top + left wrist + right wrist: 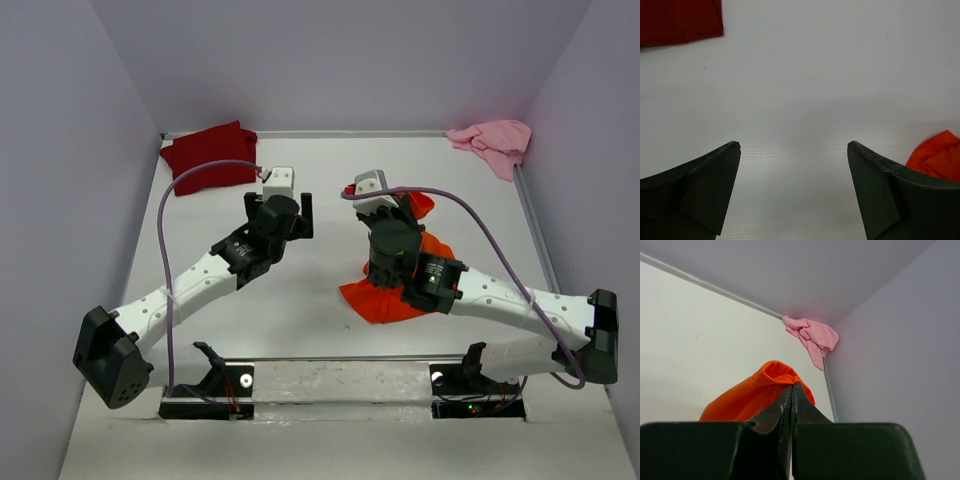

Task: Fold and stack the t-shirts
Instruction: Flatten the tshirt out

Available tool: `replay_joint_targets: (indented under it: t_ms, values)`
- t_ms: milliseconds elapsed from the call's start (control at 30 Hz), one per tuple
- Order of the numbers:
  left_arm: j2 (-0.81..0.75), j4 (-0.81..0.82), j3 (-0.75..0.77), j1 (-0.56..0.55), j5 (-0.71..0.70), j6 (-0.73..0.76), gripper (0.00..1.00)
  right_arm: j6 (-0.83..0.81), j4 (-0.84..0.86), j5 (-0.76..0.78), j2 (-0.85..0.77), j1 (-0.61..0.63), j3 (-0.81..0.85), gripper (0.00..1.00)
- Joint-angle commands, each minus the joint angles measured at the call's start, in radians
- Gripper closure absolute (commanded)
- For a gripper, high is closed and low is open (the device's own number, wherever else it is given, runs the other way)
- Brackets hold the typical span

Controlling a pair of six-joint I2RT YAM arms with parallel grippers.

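**A:** What is the right gripper [791, 387] doing?

**B:** Its jaws are pressing together on a fold of the orange shirt [752, 397], holding that fold up off the table [320, 190]. The rest of the cloth is lying crumpled right of the table's middle, partly under the arm.

**A:** And the left gripper [793, 145]?

**B:** It's hanging wide open over bare table, gripping nothing. The orange cloth is lying just off to its right.

**A:** So what's worrying you?

**B:** The pinch is looking thin, right at the fingertips. If the arm pulls hard, the fold could slip out and the shirt would drop in a heap. One grip point is also bunching the cloth rather than spreading it. I'm expecting a crooked fold unless the left gripper takes a second corner.

**A:** And the others?

**B:** The red shirt [208, 157] is sitting at the far-left corner. The pink shirt [495, 140] is lying crumpled in the far-right corner. A wide swing could drag the orange cloth into the pink shirt.
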Motion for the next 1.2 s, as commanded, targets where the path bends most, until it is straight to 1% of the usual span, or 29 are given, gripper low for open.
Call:
replay_joint_targets:
  t_ms: [0,33,67,100,133,167,200,233,267,300,333,400,433,467,500,533,633,667,700,767,833,867,967,1067,1100,1133,1167]
  values:
    - [-0.037,0.045,0.085,0.004,0.015,0.056,0.02,0.091,0.058,0.019,-0.024,-0.004,-0.082,1.0]
    - [-0.059,0.046,0.079,0.004,0.009,0.062,0.02,0.118,0.058,0.008,-0.029,-0.014,-0.099,1.0]
    - [-0.076,0.065,0.041,0.004,0.004,0.061,0.02,0.219,0.02,-0.034,-0.045,-0.014,-0.103,1.0]
    - [-0.098,0.095,0.012,0.004,0.004,0.067,0.02,0.352,-0.082,-0.091,-0.053,-0.023,-0.065,1.0]
    - [-0.139,0.132,-0.013,0.004,0.001,0.065,0.02,0.585,-0.531,-0.19,-0.056,-0.045,0.012,1.0]
    - [-0.155,0.144,-0.038,0.004,-0.005,0.062,0.02,0.803,-0.648,-0.328,-0.058,-0.098,0.091,1.0]
    - [-0.178,0.152,-0.073,0.005,-0.009,0.062,0.02,0.92,-0.643,-0.578,-0.09,-0.216,0.113,1.0]
    - [-0.184,0.16,-0.085,0.005,-0.013,0.064,0.02,0.921,-0.569,-0.638,-0.108,-0.249,0.095,1.0]
    - [-0.189,0.16,-0.101,0.005,-0.019,0.064,0.02,0.91,-0.538,-0.671,-0.118,-0.278,0.075,1.0]
    - [-0.189,0.161,-0.104,0.005,-0.023,0.065,0.02,0.911,-0.531,-0.711,-0.118,-0.35,0.066,1.0]
    - [-0.186,0.164,-0.107,0.005,-0.022,0.071,0.02,0.91,-0.533,-0.735,-0.09,-0.387,0.065,1.0]
    - [-0.181,0.163,-0.105,0.007,-0.025,0.07,0.02,0.912,-0.544,-0.765,-0.067,-0.456,0.058,1.0]
    - [-0.179,0.163,-0.107,0.005,-0.025,0.071,0.02,0.912,-0.544,-0.772,-0.06,-0.524,0.052,1.0]
    - [-0.178,0.166,-0.11,0.007,-0.026,0.07,0.02,0.915,-0.554,-0.769,-0.055,-0.555,0.044,1.0]
    - [-0.176,0.168,-0.116,0.007,-0.025,0.068,0.02,0.909,-0.557,-0.76,-0.059,-0.612,0.038,1.0]
    - [-0.173,0.171,-0.118,0.007,-0.02,0.068,0.02,0.911,-0.564,-0.737,-0.064,-0.613,0.036,1.0]
    - [-0.153,0.172,-0.113,0.007,0.006,0.052,0.02,0.879,-0.58,-0.642,-0.092,-0.703,0.026,1.0]
    - [-0.146,0.172,-0.104,0.007,0.016,0.044,0.02,0.857,-0.583,-0.619,-0.102,-0.715,0.024,1.0]
    - [-0.133,0.172,-0.099,0.007,0.048,0.038,0.02,0.855,-0.585,-0.563,-0.107,-0.726,0.024,1.0]
    - [-0.094,0.154,-0.078,0.008,0.081,-0.001,0.02,0.856,-0.599,-0.524,-0.11,-0.746,0.029,1.0]
    - [-0.061,0.154,-0.059,0.01,0.118,-0.01,0.02,0.873,-0.61,-0.497,-0.099,-0.795,0.026,1.0]
    - [-0.055,0.154,-0.053,0.01,0.121,-0.008,0.02,0.879,-0.61,-0.49,-0.095,-0.836,0.018,1.0]
    - [-0.061,0.148,-0.058,0.013,0.101,0.007,0.02,0.899,-0.608,-0.46,-0.098,-0.873,-0.014,1.0]
    - [-0.101,0.164,-0.098,0.013,0.076,0.015,0.02,0.91,-0.6,-0.391,-0.093,-0.909,-0.03,1.0]
    - [-0.11,0.161,-0.099,0.013,0.076,0.013,0.02,0.905,-0.6,-0.391,-0.092,-0.909,-0.027,1.0]
    - [-0.126,0.16,-0.102,0.013,0.069,0.015,0.02,0.904,-0.6,-0.404,-0.093,-0.918,-0.022,0.92]
    - [-0.132,0.16,-0.102,0.013,0.067,0.016,0.02,0.901,-0.605,-0.418,-0.095,-0.918,-0.01,0.74]
